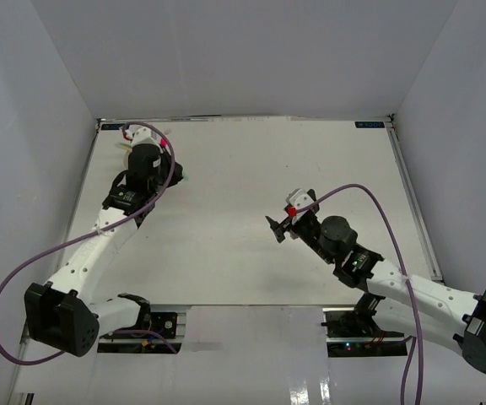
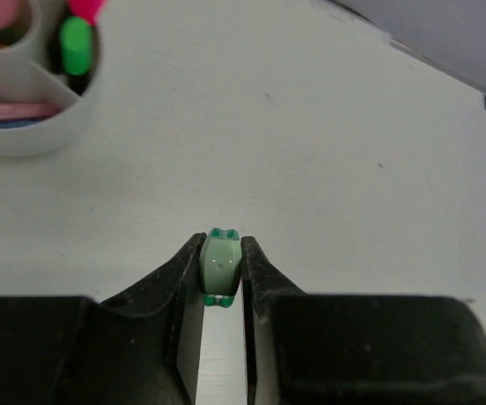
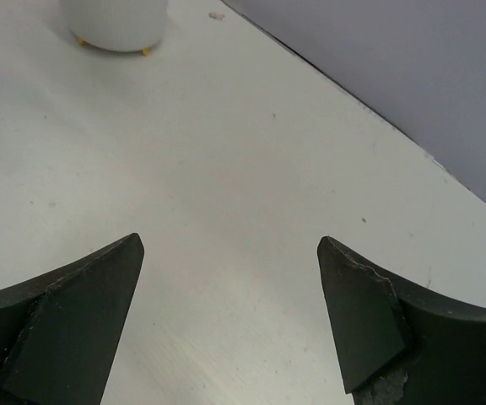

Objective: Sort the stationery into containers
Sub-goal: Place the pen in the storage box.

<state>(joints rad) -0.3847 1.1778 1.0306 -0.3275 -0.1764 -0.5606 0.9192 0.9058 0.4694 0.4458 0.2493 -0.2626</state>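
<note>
The left wrist view has my left gripper [image 2: 222, 251] shut on a pale green marker [image 2: 220, 268], seen end-on well above the table. Up and to its left stands the white round container [image 2: 32, 135], with divider walls. It holds a green-capped marker [image 2: 77, 46] and pink items [image 2: 7, 110]. My right gripper [image 3: 230, 253] is open wide over bare table, with nothing between its fingers. The same container [image 3: 116, 25] shows far off at the top of the right wrist view. From above, the right gripper [image 1: 278, 228] sits right of the table's middle. The left arm [image 1: 146, 160] reaches to the far left.
Grey walls enclose the white table [image 1: 251, 253] on three sides. A purple cable [image 1: 378, 211] loops over each arm. In the top view the left arm's wrist covers the far-left corner area.
</note>
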